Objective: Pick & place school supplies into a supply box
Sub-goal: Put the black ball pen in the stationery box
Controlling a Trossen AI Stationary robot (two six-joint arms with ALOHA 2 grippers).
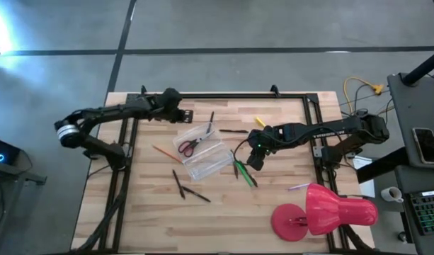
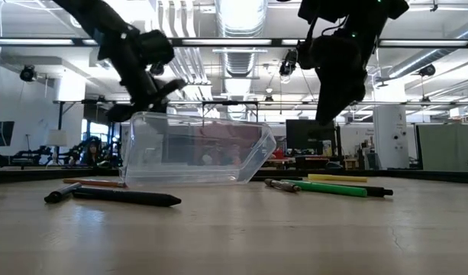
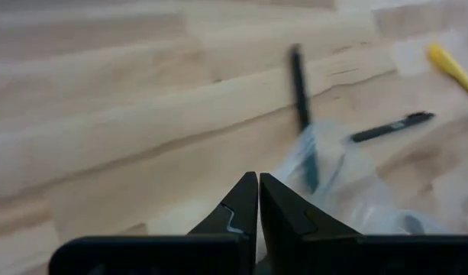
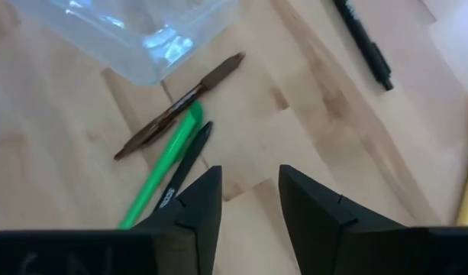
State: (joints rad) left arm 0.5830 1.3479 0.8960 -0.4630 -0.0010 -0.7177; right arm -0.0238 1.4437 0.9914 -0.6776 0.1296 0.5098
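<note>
Our right gripper, jaws apart and empty, hovers by the green pen right of the supply box; closing here could snag neighbouring pens. Left gripper is closed, empty.

Left arm reaches in from its side of the surface, forearm running roughly level, wrist bent slightly down. The left pincer is raised clear of the boards; its two dark fingers are pressed tip to tip with nothing between them. Right arm extends from the opposite side, elbow folded back near its base, forearm stretched inward and wrist angled down. The right pincer points at the boards; its fingers stand parted with a clear gap, nothing gripped, tips raised off the wood. The two pincers are well apart.
</note>
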